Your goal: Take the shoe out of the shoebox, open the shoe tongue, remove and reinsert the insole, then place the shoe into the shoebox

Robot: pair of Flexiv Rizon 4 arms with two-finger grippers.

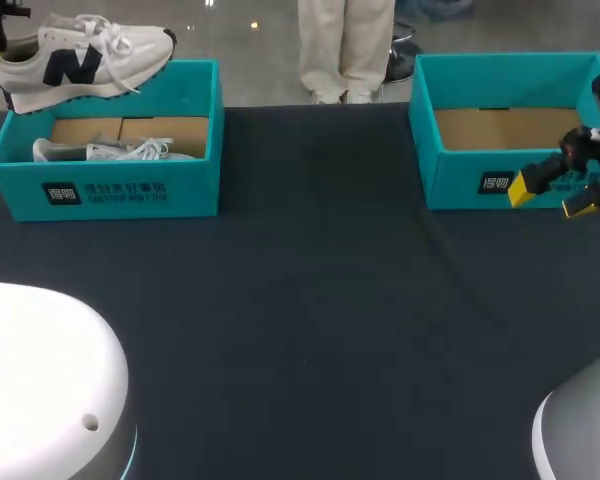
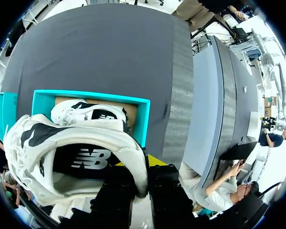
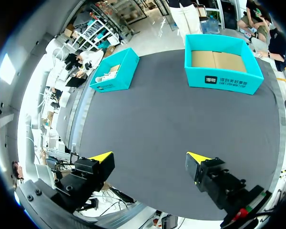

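Two shoes are in play and only one is our job. The shoe [image 1: 75, 62] hangs in the air above the far wall of the box [image 1: 110, 190]. The second shoe [image 1: 110, 152] lies on its side inside that box.

We'd guess the shoe is light and pretty squashy: soft upper, bendy sole, and loose laces [image 1: 115, 38] that could snag. The padded heel rim looks like the firmest spot, and that's where the left gripper [image 2: 137, 164] has it, fingers closed on the rim from both sides. For the tongue we'd pinch its top edge. The insole [image 2: 86, 162] is probably thin and floppy, so it's best to grab it near the heel and peel it out slowly.

The right gripper [image 1: 552, 197] is well away from the box, just in front of the empty box [image 1: 460, 175]. Its fingers are spread wide with nothing between them.

Each view covers what the others miss:
- **Overhead view:** it shows the shoe clear of the box and where both boxes sit on the table [image 1: 300, 330], but the left gripper is almost out of view.
- **Left wrist view:** it shows the actual pinch on the heel and looks straight into the shoe's opening, down to the insole, with the box below.
- **Right wrist view:** it confirms the open fingers over bare table, with both boxes far ahead.

We can't pick out the tongue in any view.
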